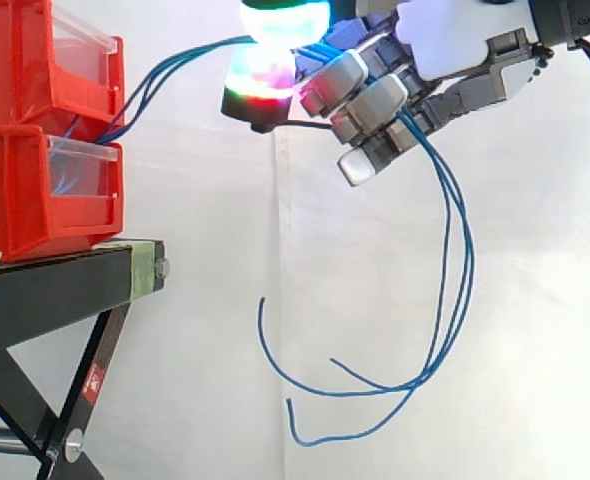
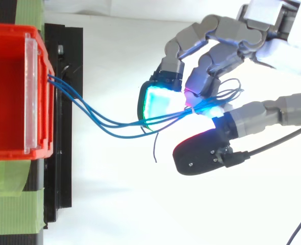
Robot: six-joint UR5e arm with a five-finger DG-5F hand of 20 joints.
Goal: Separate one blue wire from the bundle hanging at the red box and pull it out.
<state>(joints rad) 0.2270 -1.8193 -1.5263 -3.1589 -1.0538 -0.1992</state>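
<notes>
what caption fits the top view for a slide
The hand pinches blue wires strung from the red box.

A white curtain (image 1: 545, 300) hangs behind the black stand (image 1: 45, 290), evenly lit.

You see a black stand (image 1: 45, 295) with green tape (image 2: 13, 214) stuck on top, before a white curtain (image 1: 545, 300).

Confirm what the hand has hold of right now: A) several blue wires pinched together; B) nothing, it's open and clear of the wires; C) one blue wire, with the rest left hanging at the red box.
A: several blue wires run together from the red box into the curled fingers of the hand, and several strands hang below it.
</notes>
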